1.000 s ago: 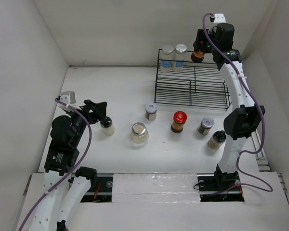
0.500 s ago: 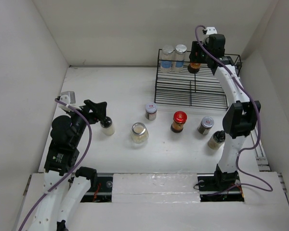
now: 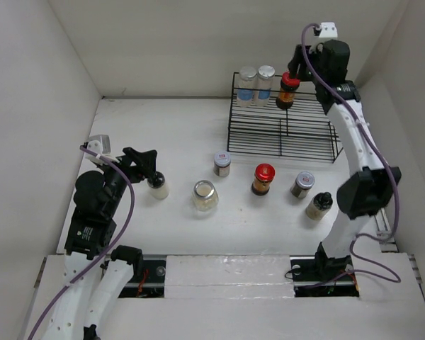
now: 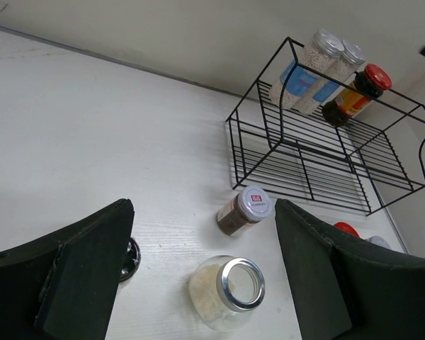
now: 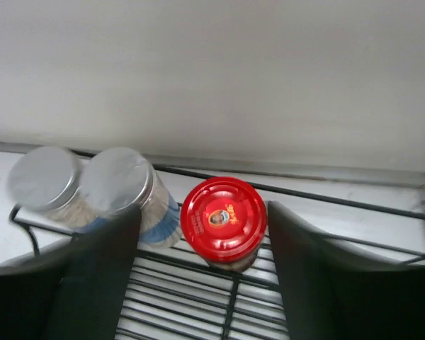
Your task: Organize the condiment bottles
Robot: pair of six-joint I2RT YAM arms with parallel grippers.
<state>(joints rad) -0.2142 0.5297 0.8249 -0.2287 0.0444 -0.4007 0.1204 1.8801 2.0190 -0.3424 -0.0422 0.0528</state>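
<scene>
A red-capped dark bottle (image 3: pixel 288 90) stands on the top shelf of the black wire rack (image 3: pixel 283 131), next to two blue-labelled clear jars (image 3: pixel 247 85) (image 3: pixel 265 82). My right gripper (image 3: pixel 302 65) hovers just above it, open; in the right wrist view the red cap (image 5: pixel 224 216) sits between the spread fingers (image 5: pixel 103 276) of the right gripper (image 5: pixel 204 212). On the table stand a black-capped white bottle (image 3: pixel 157 185), a silver-lidded glass jar (image 3: pixel 205 195), a spice jar (image 3: pixel 222 163), a second red-capped bottle (image 3: pixel 263 178), another silver-lidded jar (image 3: pixel 302 184) and a black-capped jar (image 3: pixel 319 205). My left gripper (image 3: pixel 147 166) is open beside the white bottle.
The rack stands at the back right against the wall, its lower shelf (image 4: pixel 319 166) bare. White walls close in the table on the left, back and right. In the left wrist view the glass jar (image 4: pixel 227 290) and the spice jar (image 4: pixel 244 210) lie between the left gripper's (image 4: pixel 204 212) fingers.
My right gripper lowered the red-capped bottle onto the rack's top shelf, let go of it and pulled up and to the right. The left arm has not moved.
</scene>
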